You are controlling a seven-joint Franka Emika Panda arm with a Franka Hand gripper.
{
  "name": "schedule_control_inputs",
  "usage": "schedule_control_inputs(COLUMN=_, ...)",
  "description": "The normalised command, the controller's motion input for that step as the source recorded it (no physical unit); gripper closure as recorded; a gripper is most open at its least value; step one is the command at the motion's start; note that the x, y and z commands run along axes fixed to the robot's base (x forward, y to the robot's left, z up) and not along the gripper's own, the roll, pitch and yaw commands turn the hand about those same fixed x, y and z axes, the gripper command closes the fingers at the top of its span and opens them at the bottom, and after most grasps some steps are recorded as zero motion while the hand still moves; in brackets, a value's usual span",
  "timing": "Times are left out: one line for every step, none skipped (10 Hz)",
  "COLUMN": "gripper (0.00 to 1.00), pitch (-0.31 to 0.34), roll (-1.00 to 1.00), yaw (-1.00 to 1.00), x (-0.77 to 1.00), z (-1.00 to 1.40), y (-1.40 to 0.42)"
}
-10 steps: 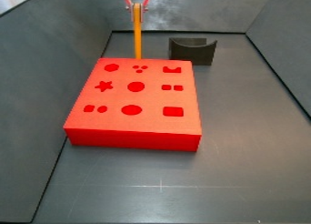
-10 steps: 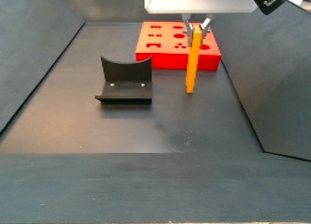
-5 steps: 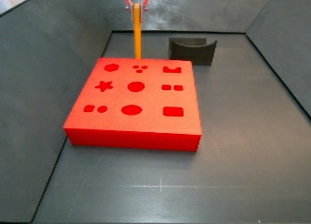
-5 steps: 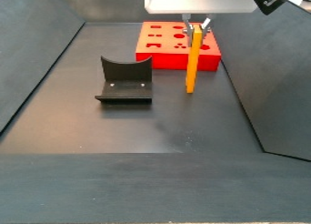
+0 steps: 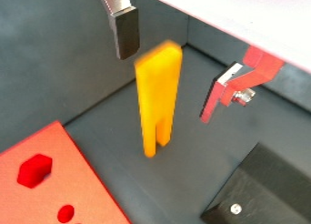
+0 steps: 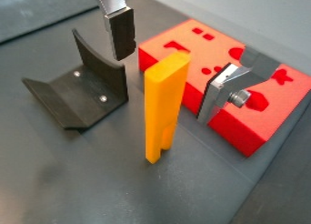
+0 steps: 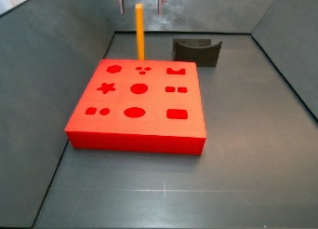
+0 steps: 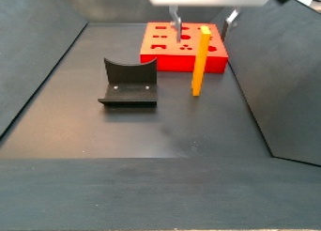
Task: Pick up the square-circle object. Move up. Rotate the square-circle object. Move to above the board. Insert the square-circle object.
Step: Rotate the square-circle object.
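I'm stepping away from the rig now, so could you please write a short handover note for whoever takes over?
End effector: open, raised, fingers either side of the peg's top, not touching it.
Square-circle object: upright on the floor beside the board, not in any hole.
Dark holder: empty, apart from both.
Done: the object stands vertical.
Left: grasp it, lift, move above the board, insert.

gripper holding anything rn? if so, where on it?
Nothing held. The gripper is open, jaws spread to either side of the square-circle object with gaps showing in both wrist views; the peg stands upright on the floor beside the board.
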Motion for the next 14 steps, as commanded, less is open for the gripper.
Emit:
schedule_control_inputs(gripper=0.0, pitch=0.029, roll=0.05, yaw=-0.02, x=-0.02, z=0.78, y=0.07)
schedule_control_inputs(gripper=0.0, pitch=0.042, roll=0.04, yaw=-0.02, x=-0.01, z=0.6, y=0.05)
schedule_control_inputs(gripper=0.0, pitch=0.068, roll=0.03, yaw=-0.03, x=0.0, z=0.34, y=0.04)
schedule_control_inputs(gripper=0.0, pitch=0.013, roll=0.0, yaw=-1.0, x=0.0, z=0.0, y=0.0)
schedule_control_inputs(gripper=0.0, pitch=0.012, roll=0.0, yaw=-1.0, x=0.02, z=-0.13, y=0.0)
schedule_control_inputs(gripper=0.0, pitch=0.011, roll=0.0, yaw=-1.0, x=0.03, z=-0.1, y=0.0)
schedule_control_inputs(gripper=0.0, pitch=0.008, roll=0.0, yaw=-1.0, x=0.03, z=-0.05, y=0.01)
schedule_control_inputs(gripper=0.0, pitch=0.008, roll=0.0, yaw=-1.0, x=0.03, z=-0.04, y=0.01)
schedule_control_inputs(gripper=0.0, pitch=0.008, roll=0.0, yaw=-1.0, x=0.03, z=-0.04, y=0.01)
schedule_control_inputs(gripper=0.0, pitch=0.008, roll=0.0, yaw=-1.0, x=0.03, z=-0.03, y=0.01)
schedule_control_inputs(gripper=0.0, pitch=0.008, roll=0.0, yaw=-1.0, x=0.03, z=-0.03, y=0.01)
schedule_control_inputs(gripper=0.0, pitch=0.009, roll=0.01, yaw=-1.0, x=0.03, z=-0.03, y=0.01)
schedule_control_inputs(gripper=0.0, pitch=0.009, roll=0.01, yaw=-1.0, x=0.03, z=-0.03, y=0.01)
schedule_control_inputs(gripper=0.0, pitch=0.01, roll=0.01, yaw=-1.0, x=0.03, z=-0.03, y=0.01)
